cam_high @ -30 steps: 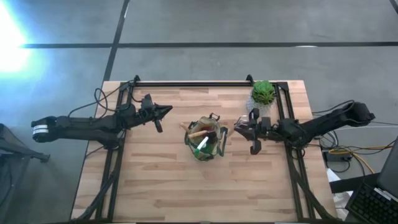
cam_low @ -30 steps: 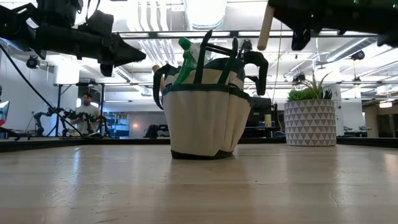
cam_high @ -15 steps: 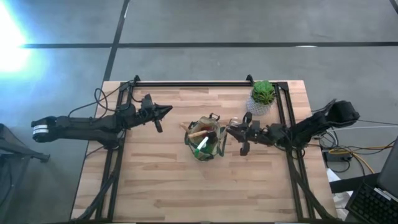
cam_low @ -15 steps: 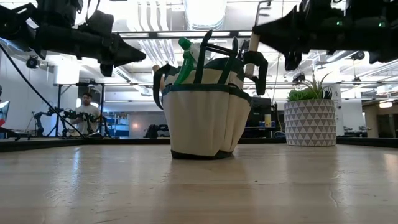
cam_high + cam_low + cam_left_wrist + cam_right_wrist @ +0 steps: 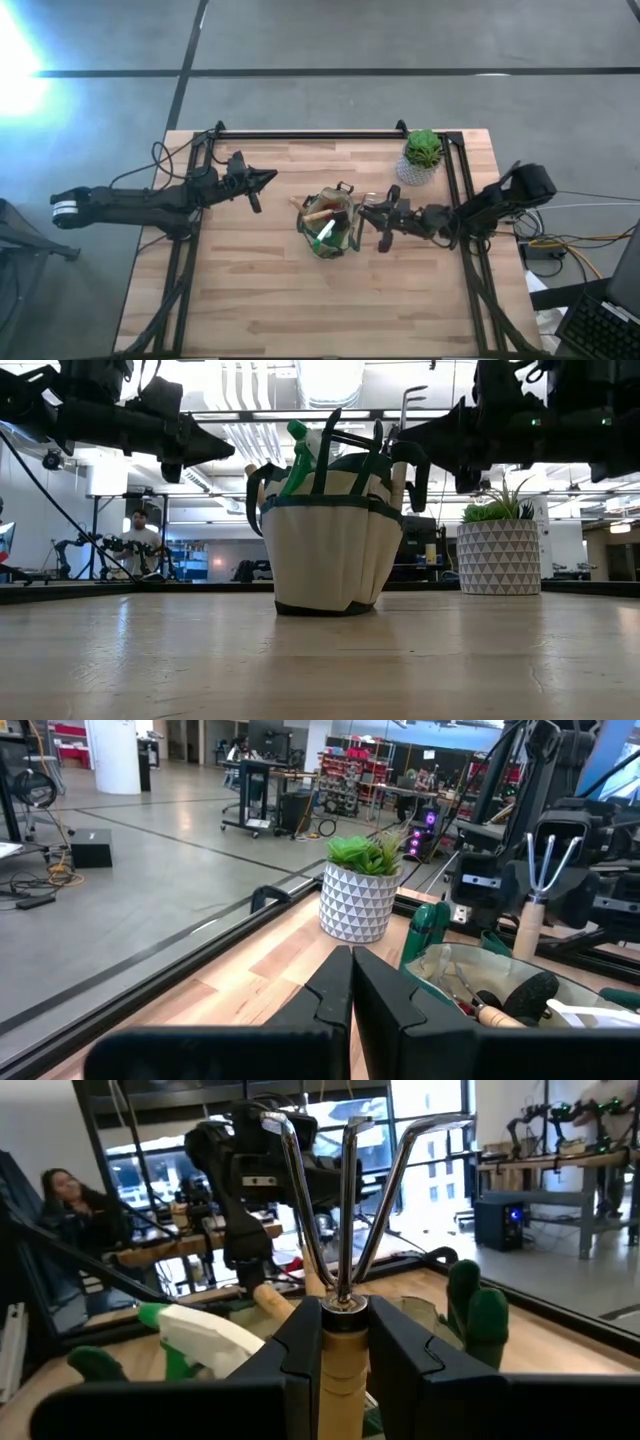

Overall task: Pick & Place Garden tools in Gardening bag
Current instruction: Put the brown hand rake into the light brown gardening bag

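While one gripper [image 5: 340,1350] holds one three-pronged fork [image 5: 345,1190], one bag [image 5: 332,226] stands.

A beige gardening bag [image 5: 330,550] with green trim stands on a wooden table [image 5: 320,660], tool handles poking out. Beside it, a white patterned pot [image 5: 498,557] holds a plant.

bag [image 5: 330,228]: table [image 5: 250,300] centre | plant [image 5: 422,152]: behind-right | fork [image 5: 404,445]: over bag's right rim
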Robot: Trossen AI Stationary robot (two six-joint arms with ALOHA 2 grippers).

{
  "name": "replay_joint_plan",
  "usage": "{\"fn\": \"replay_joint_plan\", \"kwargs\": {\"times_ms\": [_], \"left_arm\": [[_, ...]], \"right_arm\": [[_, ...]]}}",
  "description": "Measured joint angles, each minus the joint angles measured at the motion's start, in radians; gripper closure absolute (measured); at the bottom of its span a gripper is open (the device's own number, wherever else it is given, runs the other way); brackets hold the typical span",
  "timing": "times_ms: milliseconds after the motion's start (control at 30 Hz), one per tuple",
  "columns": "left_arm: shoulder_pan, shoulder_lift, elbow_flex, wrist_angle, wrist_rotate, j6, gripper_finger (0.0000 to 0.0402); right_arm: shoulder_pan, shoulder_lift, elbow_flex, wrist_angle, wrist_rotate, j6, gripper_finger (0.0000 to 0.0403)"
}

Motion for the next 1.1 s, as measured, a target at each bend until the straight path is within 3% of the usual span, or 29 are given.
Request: {"fn": "replay_joint_plan", "kwargs": {"times_ms": [567, 1100], "left_arm": [[0.000, 0.000, 0.000, 0.000, 0.000, 0.000, 0.0387], [0.000, 0.000, 0.000, 0.000, 0.000, 0.000, 0.0387]], "right_arm": [[-0.001, 0.142, 0.023, 0.085, 0.033, -0.021, 0.0357], [-0.001, 0.110, 0.012, 0.093, 0.056, -0.087, 0.0357]]}}
